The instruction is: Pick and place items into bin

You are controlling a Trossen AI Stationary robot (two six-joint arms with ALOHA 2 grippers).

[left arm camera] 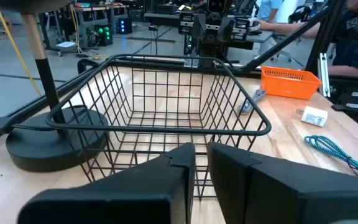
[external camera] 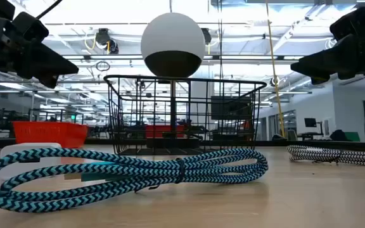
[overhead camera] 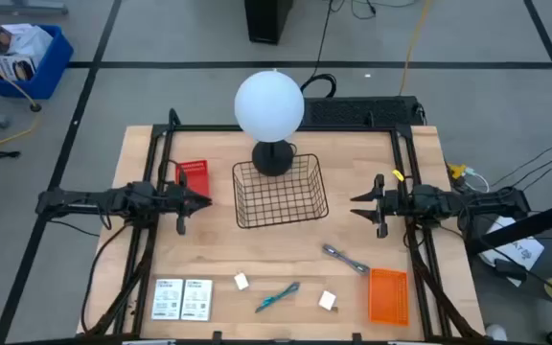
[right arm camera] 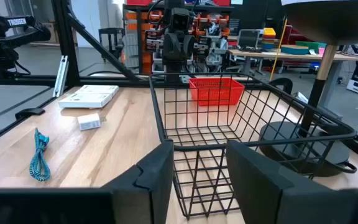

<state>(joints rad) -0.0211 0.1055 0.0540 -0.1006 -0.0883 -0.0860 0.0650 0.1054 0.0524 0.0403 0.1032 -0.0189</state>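
Note:
A black wire basket (overhead camera: 278, 192) stands mid-table in front of the globe lamp. Loose items lie flat along the near edge: two white cards (overhead camera: 182, 298), two small white blocks (overhead camera: 241, 281) (overhead camera: 328, 300), a bundled teal braided cord (overhead camera: 277, 296) and a slim grey item (overhead camera: 345, 259). My left gripper (overhead camera: 203, 199) hovers left of the basket, its fingers a narrow gap apart (left arm camera: 201, 163). My right gripper (overhead camera: 356, 204) hovers right of the basket, open (right arm camera: 199, 163). Both point at the basket and hold nothing.
The lamp's black base (overhead camera: 273, 157) sits against the basket's far side, its globe (overhead camera: 269, 103) above. A red bin (overhead camera: 193, 174) stands far left and an orange bin (overhead camera: 388, 295) near right. Black frame rails run along both table sides.

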